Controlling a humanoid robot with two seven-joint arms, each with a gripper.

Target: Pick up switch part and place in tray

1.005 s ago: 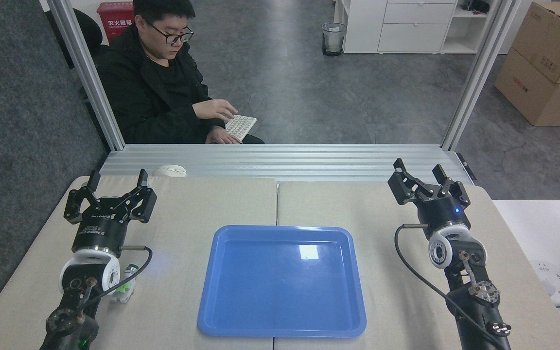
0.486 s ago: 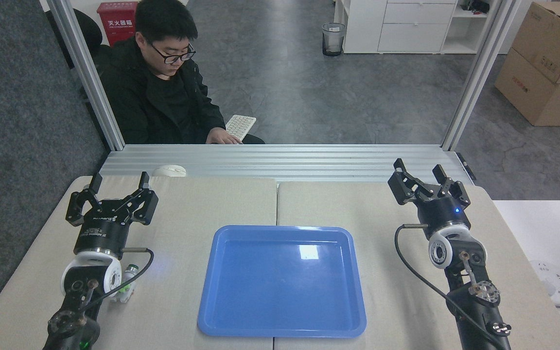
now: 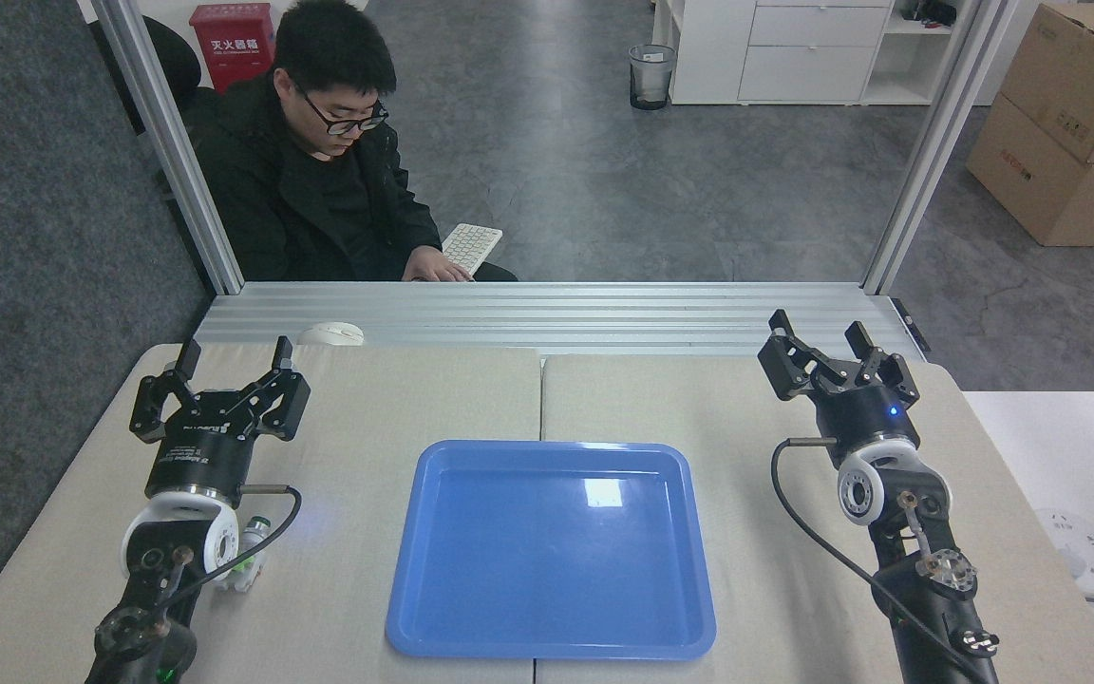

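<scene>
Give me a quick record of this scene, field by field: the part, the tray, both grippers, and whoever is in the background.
part: small white plastic switch part with green centre, lying on the table beside the left arm's wrist, partly hidden by it
tray: large glossy blue plastic tray, empty, mid-table
left gripper: open, holding nothing, beyond the part
right gripper: open, holding nothing, right of the tray
background: person in black jacket seated behind the frame, hand at a white keyboard
task: not yet begun

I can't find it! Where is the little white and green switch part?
In the head view, the switch part lies on the table's left side, partly hidden beside the left arm's wrist, left of the blue tray and not inside it.
</scene>
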